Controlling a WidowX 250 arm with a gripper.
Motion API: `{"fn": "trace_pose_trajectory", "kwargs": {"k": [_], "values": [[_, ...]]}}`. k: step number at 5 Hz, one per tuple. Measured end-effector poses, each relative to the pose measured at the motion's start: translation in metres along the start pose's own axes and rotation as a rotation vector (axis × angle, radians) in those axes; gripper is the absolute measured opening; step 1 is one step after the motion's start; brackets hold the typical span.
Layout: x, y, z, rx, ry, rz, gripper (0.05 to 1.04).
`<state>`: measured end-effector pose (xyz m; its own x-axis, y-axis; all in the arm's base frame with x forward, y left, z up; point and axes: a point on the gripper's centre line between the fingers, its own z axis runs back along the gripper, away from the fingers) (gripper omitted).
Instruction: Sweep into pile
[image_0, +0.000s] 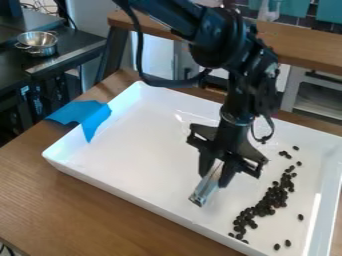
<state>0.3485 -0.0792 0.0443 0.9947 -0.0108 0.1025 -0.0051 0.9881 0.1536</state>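
In the camera view, the main band of beans (270, 201) lay in the tray (127, 192), to the view's right of the end effector (216, 176). The end effector gripped a scraper (206, 187), whose long axis slanted roughly parallel to the band, so a rightward push seemed apt. The arm (235, 95) hung steeply over the tray, its wrist nearly upright.

The arm (224, 37) bends down, its hand (213, 179) hanging low, fingers (229, 171) clamped.
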Motion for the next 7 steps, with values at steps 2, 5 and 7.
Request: {"fn": "trace_pose_trajectory", "kwargs": {"k": [2,5,7], "values": [[-0.01,-0.018,-0.008,0.005,-0.02,-0.042,0.362],[-0.013,-0.038,-0.013,0.0,-0.019,-0.049,0.362],[-0.023,-0.07,-0.005,-0.041,0.0,-0.072,0.362]]}}
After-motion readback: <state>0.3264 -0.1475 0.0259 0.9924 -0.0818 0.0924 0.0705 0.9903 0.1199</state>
